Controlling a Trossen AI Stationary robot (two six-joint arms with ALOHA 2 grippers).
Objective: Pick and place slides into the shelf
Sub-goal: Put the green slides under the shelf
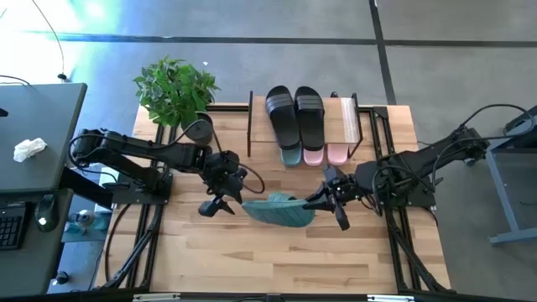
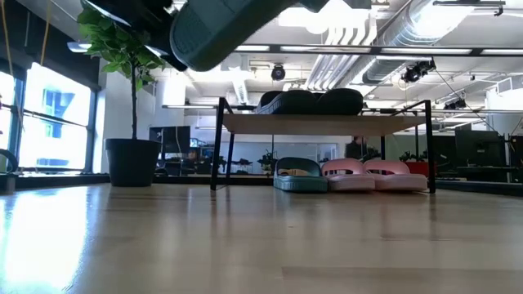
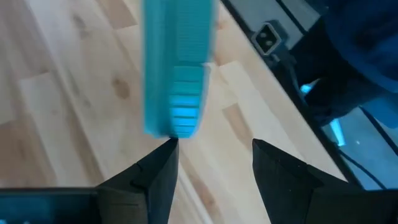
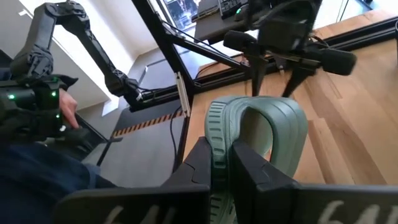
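A dark green slide (image 2: 221, 33), blurred and cut off by the frame's top edge in the low view; in the left wrist view the same slide (image 3: 177, 68) appears only as a blurred edge-on strip.

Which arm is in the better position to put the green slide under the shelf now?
The right arm, probably. Its right gripper is shut on the green slide, lifted off the table. The left gripper is open beside the slide's other end, gripping nothing.
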